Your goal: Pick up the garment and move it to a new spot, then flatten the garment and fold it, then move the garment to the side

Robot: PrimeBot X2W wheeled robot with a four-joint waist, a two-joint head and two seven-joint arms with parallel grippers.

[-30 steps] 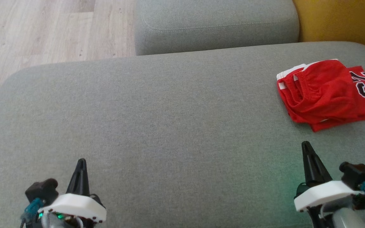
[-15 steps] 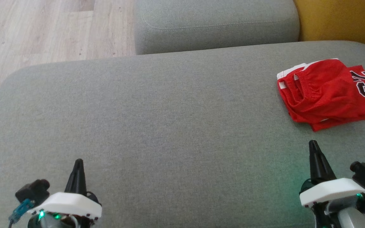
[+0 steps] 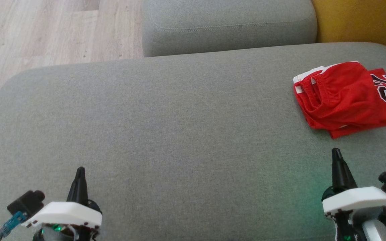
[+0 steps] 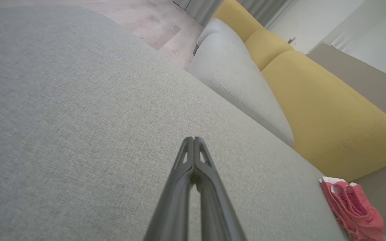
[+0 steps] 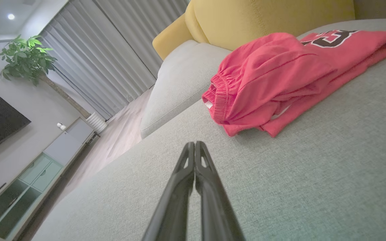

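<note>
A folded red garment (image 3: pixel 347 98) with white trim and dark numbers lies at the far right of the grey sofa seat (image 3: pixel 179 127). In the right wrist view the garment (image 5: pixel 280 77) sits ahead and to the right; in the left wrist view the garment (image 4: pixel 354 209) shows at the lower right corner. My right gripper (image 3: pixel 336 152) is shut and empty, a short way in front of the garment, apart from it. My left gripper (image 3: pixel 80 170) is shut and empty at the lower left, far from the garment. Both wrist views show the fingertips pressed together: left gripper (image 4: pixel 193 139), right gripper (image 5: pixel 194 143).
A second grey cushion (image 3: pixel 228 26) lies beyond the seat, a yellow cushion (image 3: pixel 360 21) at the top right. Wooden floor (image 3: pixel 45 30) lies off the seat's far left edge. A TV, cabinet, curtains and a plant (image 5: pixel 25 58) stand in the room.
Both grippers have moved slightly apart, the left one drifting left and the right one drifting right. The garment has not moved.
</note>
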